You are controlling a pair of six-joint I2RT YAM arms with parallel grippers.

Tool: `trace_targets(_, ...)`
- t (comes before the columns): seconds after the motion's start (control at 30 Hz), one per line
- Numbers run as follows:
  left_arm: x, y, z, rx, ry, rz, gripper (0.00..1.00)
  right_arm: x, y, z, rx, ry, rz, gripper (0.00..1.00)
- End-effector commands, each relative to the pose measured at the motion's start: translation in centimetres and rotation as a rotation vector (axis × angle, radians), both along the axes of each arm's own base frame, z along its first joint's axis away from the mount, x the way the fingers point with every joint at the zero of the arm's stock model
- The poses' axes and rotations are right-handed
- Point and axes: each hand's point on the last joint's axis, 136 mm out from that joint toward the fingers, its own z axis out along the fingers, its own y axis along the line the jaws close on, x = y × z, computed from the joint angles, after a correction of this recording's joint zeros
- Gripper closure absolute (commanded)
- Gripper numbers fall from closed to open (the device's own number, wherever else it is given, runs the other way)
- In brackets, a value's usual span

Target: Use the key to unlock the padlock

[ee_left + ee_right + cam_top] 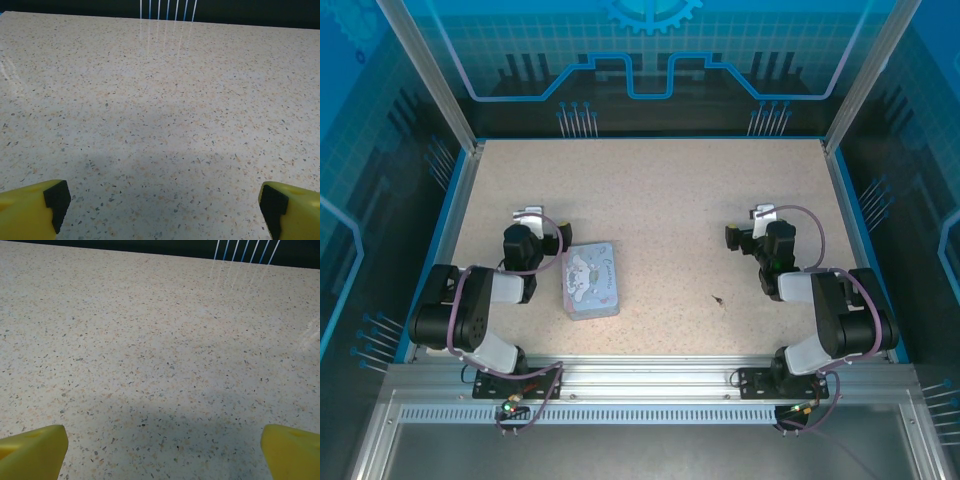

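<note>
Two grippers stand wide open with nothing in them. On the wrist cameras the left gripper (pixel 163 207) has its yellow fingers (pixel 30 210) spread to the bottom corners, and the right gripper (pixel 165 447) is spread just as wide, with bare speckled table (pixel 660 190) under both. From above I see a tiny dark sliver toward the near edge of the table, right of the middle, between the pale blue tin (pixel 590 280) and the right arm (pixel 840 315). By its thin pointed shape I take it for the key (pixel 718 299), though it is too small to be sure. I cannot tell where the padlock is. I judge the key to be stiff, very light and slick, and because it lies flat it is likely to skate or flip if a finger nudges it. I would come straight down and pinch it across its broader head, leaving the blade free. The padlock should be hard and smooth and apt to twist in the jaws, so I would clamp its body squarely with the keyhole facing outward. Both arms are folded, with elbows back near the near edge and forearms low, their grippers aimed at the far edge. The left gripper sits just beside the tin's far left corner. The right gripper is well apart from the key, which lies nearer the near edge than its fingers do.
</note>
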Motion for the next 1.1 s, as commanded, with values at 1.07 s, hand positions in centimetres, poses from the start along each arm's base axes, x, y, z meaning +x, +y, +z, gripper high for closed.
trace_targets(1.07, -12.2, -1.2, 3.7, -0.413, 0.593, 0.378, 0.01, -8.4, 8.0, 7.4, 0.449, 0.353, 0.039, 0.00)
